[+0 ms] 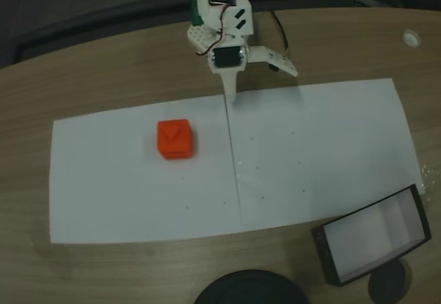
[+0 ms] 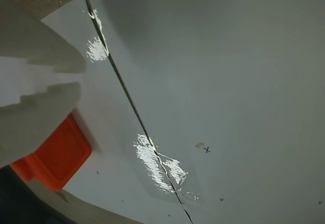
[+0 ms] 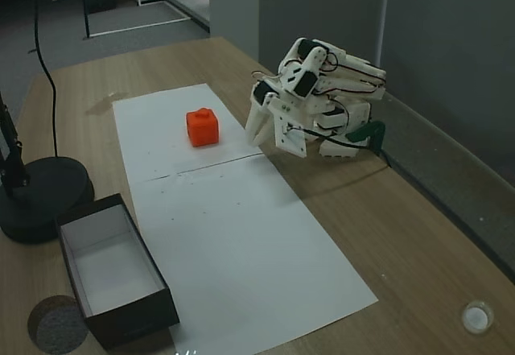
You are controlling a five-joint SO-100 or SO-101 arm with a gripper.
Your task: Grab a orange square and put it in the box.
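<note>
The orange square [image 1: 174, 139] sits on the left paper sheet, notch mark up, also seen in another fixed view as a small cube [image 3: 203, 126]. My gripper [image 1: 262, 85] hangs shut at the far edge of the paper by the seam, up and to the right of the cube, with nothing in it. Both fingers point down together. In the wrist view a white finger [image 2: 35, 112] partly covers the orange square [image 2: 58, 158] at lower left. The box [image 1: 414, 211] stands at the lower right table edge, with black walls and a white inside [image 3: 129, 311].
Two white paper sheets [image 1: 310, 145] joined by a seam [image 2: 127, 97] cover the wooden table. A large black disc [image 1: 251, 290] and a smaller one [image 1: 389, 281] lie near the box. A lamp base [image 3: 40, 198] stands beside it. A white cap [image 1: 411, 38] lies far right.
</note>
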